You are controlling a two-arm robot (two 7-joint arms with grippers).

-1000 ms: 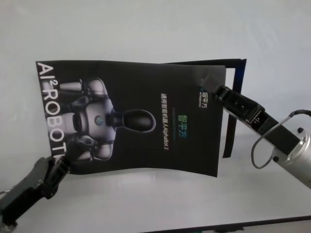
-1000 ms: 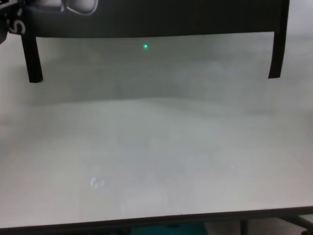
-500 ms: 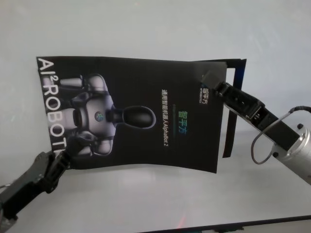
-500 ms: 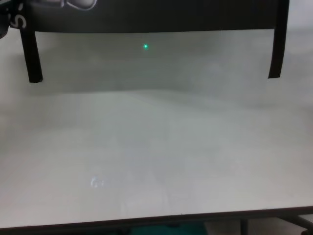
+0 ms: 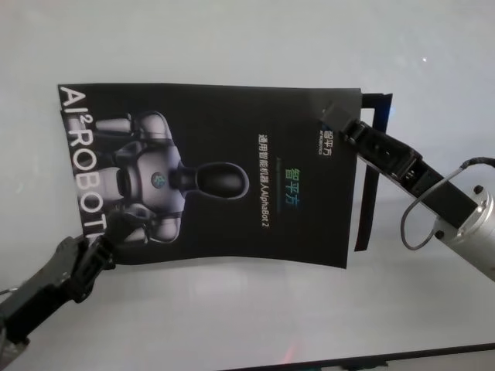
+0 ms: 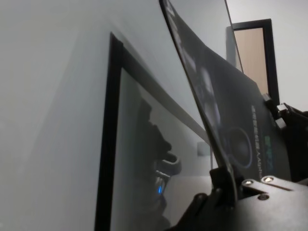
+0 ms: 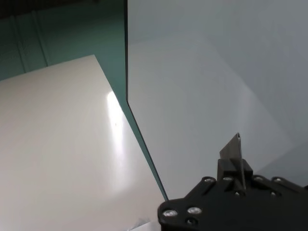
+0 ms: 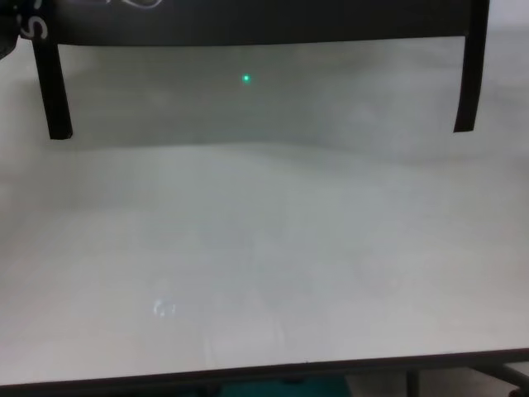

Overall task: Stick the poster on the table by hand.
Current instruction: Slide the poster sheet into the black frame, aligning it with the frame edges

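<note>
The poster (image 5: pixel 216 170), a glossy black sheet with a silver robot and white lettering, hangs slightly bowed over the white table (image 5: pixel 232 325). My left gripper (image 5: pixel 104 246) is shut on its near left corner. At the far right corner my right gripper (image 5: pixel 334 117) is shut on the sheet. In the left wrist view the poster (image 6: pixel 226 106) runs edge-on out of the left gripper (image 6: pixel 226 185). The right wrist view shows a small grey corner pinched in the right gripper (image 7: pixel 235 166). The chest view catches only the poster's lower edge (image 8: pixel 248 21) at the top.
Narrow black tape strips lie on the table as a frame under the poster: one at the right (image 5: pixel 371 170), and in the chest view a left strip (image 8: pixel 54 91) and a right strip (image 8: pixel 467 83). The table's dark front edge (image 8: pixel 264 368) runs along the bottom.
Both grippers have carried the poster a little farther from me. Its lower edge sits higher in the chest view, and the sheet looks flatter than before.
</note>
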